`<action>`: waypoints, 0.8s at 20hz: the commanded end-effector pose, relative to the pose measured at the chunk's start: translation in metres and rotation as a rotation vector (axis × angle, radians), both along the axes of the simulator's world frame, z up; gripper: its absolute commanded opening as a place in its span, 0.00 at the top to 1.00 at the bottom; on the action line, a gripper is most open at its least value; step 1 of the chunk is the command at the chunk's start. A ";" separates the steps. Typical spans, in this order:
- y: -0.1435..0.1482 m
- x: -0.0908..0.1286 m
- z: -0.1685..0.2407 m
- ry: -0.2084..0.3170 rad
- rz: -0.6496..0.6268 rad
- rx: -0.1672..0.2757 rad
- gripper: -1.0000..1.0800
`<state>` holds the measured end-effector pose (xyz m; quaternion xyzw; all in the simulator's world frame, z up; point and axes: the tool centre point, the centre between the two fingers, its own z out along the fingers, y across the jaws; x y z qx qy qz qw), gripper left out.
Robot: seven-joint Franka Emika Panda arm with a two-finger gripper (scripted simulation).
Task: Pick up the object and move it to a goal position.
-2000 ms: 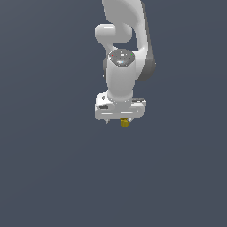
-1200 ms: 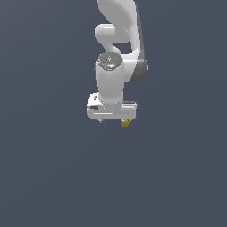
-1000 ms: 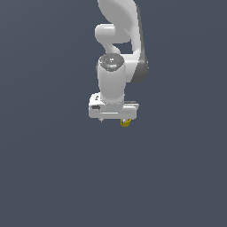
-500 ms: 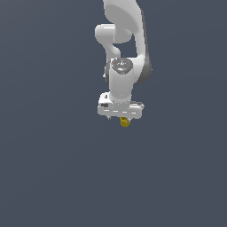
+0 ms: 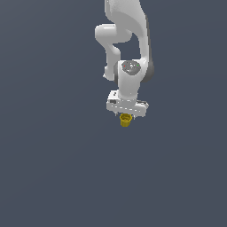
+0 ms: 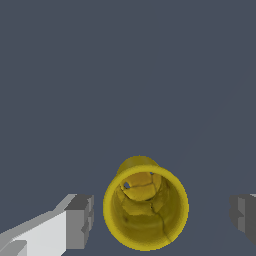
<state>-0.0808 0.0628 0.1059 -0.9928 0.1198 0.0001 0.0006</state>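
Change since earlier frames: wrist link turned about its axis; earlier the gripper body sat further toward the exterior view's left, now it has shifted toward the right, with the cup at the same spot beneath it.
Left finger (image 6: 79, 221): grey pad on a white link, just beside the cup's rim, a narrow gap between them.
Object (image 6: 145, 206): small mustard-yellow cup (image 5: 126, 120), upright, round rim facing the wrist camera, tapered to a smaller base; sits between the two fingers, directly below the gripper body.
Right finger (image 6: 244, 214): grey pad, well apart from the rim.
Gripper (image 5: 127, 116): jaws spread wide, wider than the cup, neither pad touching it.
Arm (image 5: 128, 48): white, reaching down from above.
Ground (image 5: 53, 168): plain dark blue-grey.
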 end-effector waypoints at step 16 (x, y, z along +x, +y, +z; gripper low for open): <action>0.010 -0.017 -0.024 0.000 -0.037 -0.001 0.04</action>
